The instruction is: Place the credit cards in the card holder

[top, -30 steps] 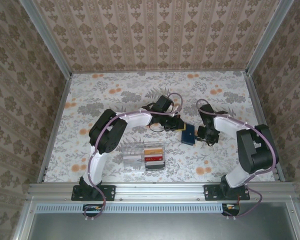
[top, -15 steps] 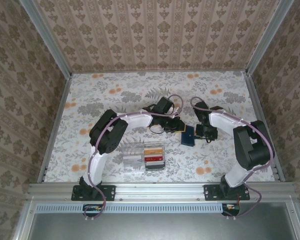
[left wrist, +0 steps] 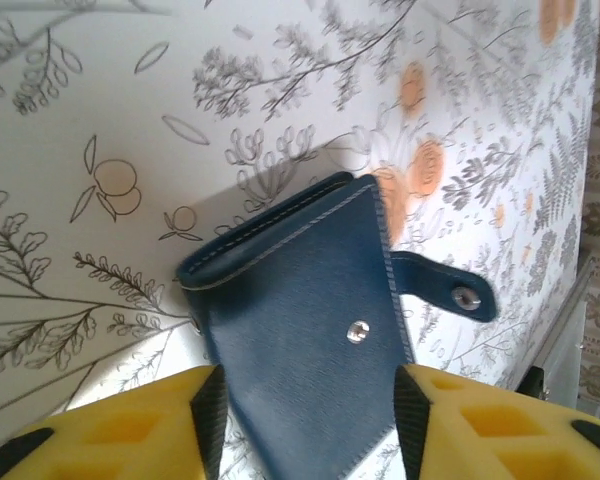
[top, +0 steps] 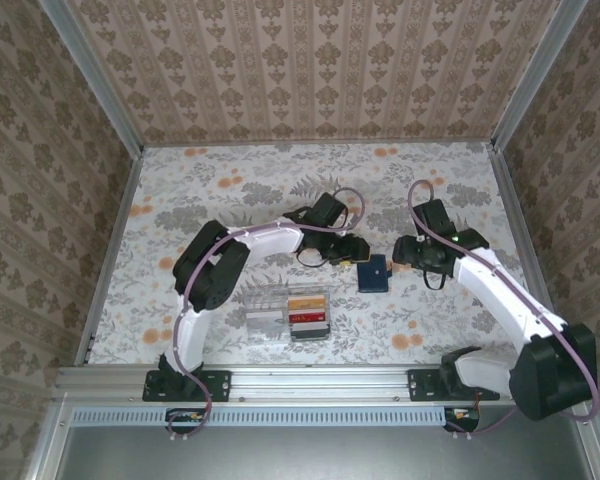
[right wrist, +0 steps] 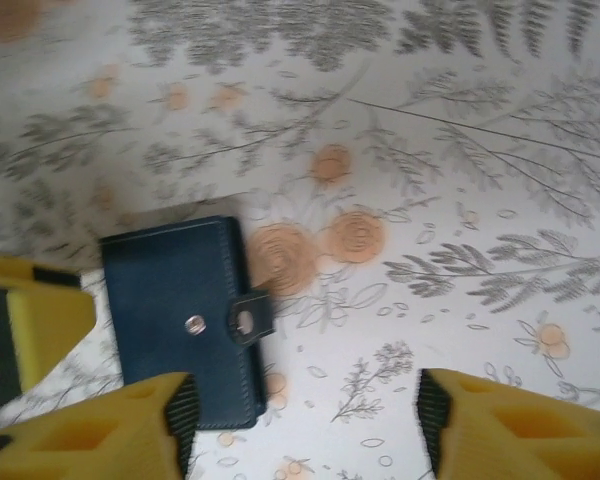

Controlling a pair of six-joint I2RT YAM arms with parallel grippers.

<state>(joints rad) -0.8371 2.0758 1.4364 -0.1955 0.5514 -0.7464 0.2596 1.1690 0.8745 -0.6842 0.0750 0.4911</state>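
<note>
**Card holder and jaws.** The navy card holder (top: pixel 373 272) (left wrist: pixel 300 330) (right wrist: pixel 180 310) is shown lying folded on the floral tabletop (top: pixel 230 190) between the two arms, its tab unfastened. The jaws of the left gripper (top: pixel 352 250) (left wrist: pixel 308 405) are spread, with the holder's near end seen between them but not pinched. The jaws of the right gripper (top: pixel 412 252) (right wrist: pixel 302 410) are spread over bare tabletop just beside it. The credit cards (top: pixel 308 315) are kept in a clear box (top: pixel 265 308) nearer the bases.
</note>
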